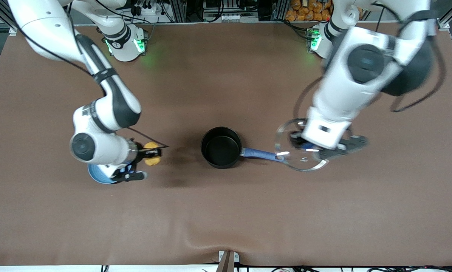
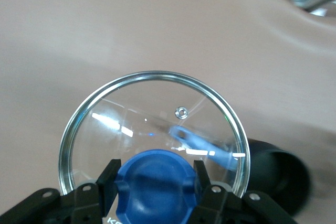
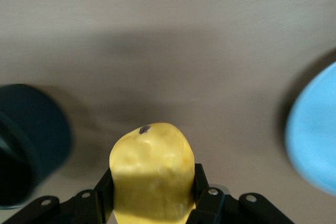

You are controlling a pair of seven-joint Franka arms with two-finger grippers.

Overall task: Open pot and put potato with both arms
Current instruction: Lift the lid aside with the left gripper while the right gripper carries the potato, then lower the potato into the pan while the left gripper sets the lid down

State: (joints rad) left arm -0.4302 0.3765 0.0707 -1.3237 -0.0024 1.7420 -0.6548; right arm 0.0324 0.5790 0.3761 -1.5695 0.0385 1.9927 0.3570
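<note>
plate [image 1: 97, 175]: mostly lying hidden under the right arm's wrist
left end effector [image 1: 305, 145]: showing blurred, covered by its wrist
pot [image 3: 26, 145]: being cut off, blurred

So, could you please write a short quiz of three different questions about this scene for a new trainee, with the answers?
1. True or false: the glass lid sits on the pot.
2. What does the right gripper hold? A) the potato B) the lid C) the pot's handle
3. Fill in: the left gripper grips the lid by its blue ____.

Key
1. False. The pot is open and empty; the left gripper holds the lid up, over the tip of the pot's handle.
2. A. The right gripper is shut on the potato, in the air between the light-blue plate and the pot.
3. knob.
</note>
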